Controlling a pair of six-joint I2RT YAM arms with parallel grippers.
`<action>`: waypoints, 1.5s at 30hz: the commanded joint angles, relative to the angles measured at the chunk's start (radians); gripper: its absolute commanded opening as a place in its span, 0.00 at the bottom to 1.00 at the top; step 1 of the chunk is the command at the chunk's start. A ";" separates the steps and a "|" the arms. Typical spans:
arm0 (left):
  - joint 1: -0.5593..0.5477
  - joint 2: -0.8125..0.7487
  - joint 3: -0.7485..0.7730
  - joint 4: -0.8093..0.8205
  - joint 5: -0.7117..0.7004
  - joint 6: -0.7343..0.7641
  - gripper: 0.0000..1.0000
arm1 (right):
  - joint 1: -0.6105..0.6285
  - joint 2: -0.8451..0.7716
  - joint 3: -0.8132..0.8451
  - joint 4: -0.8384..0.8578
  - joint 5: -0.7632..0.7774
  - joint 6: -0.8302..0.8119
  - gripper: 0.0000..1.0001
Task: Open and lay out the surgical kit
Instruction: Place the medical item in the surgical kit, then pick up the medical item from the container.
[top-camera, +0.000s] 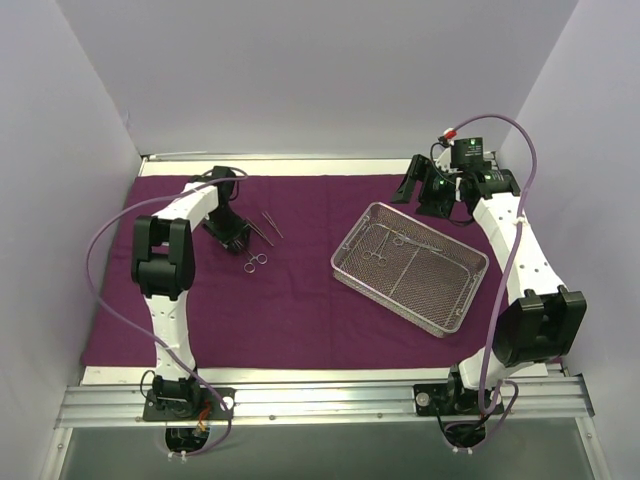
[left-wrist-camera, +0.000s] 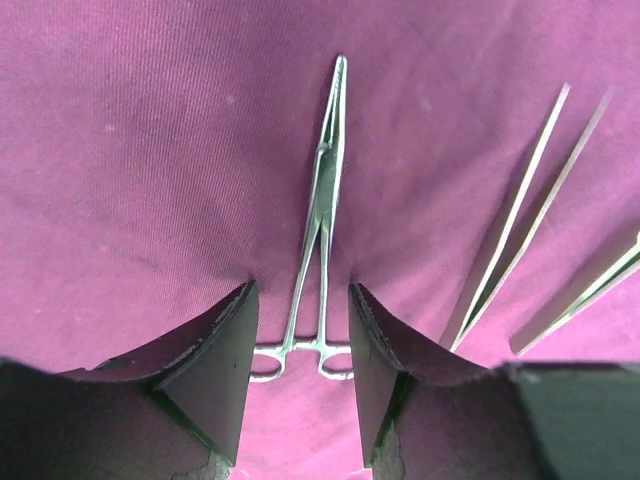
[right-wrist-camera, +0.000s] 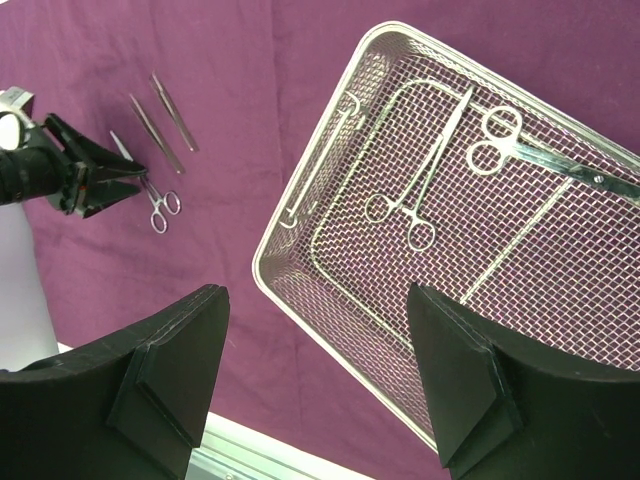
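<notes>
The dark purple cloth wrap (top-camera: 300, 310) lies spread flat over the table. The silver wire-mesh tray (top-camera: 455, 310) sits on it at the right and holds ring-handled forceps (right-wrist-camera: 410, 195) and a second ring-handled tool (right-wrist-camera: 520, 150). One forceps (left-wrist-camera: 322, 200) lies on the cloth at the left, rings (top-camera: 255, 262) toward me. My left gripper (left-wrist-camera: 302, 290) is open and low over it, a finger either side of the handles, not gripping. Two tweezers (left-wrist-camera: 520, 230) lie just to its right. My right gripper (right-wrist-camera: 318, 295) is open and empty, raised over the tray's far corner (top-camera: 425, 190).
White walls close in the left, back and right. A pale strip of bare table (top-camera: 300, 165) shows behind the cloth, and a metal rail (top-camera: 320, 400) runs along the near edge. The left gripper (right-wrist-camera: 90, 180) shows in the right wrist view.
</notes>
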 joint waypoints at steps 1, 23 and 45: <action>0.013 -0.104 0.003 0.022 0.026 0.047 0.50 | -0.005 0.023 0.000 -0.005 0.036 0.017 0.73; 0.047 -0.518 -0.290 0.198 0.308 0.646 0.52 | -0.036 0.082 -0.245 -0.117 0.234 0.089 0.67; 0.125 -0.390 -0.187 0.105 0.268 0.667 0.48 | 0.144 0.491 0.094 0.034 0.401 0.195 0.56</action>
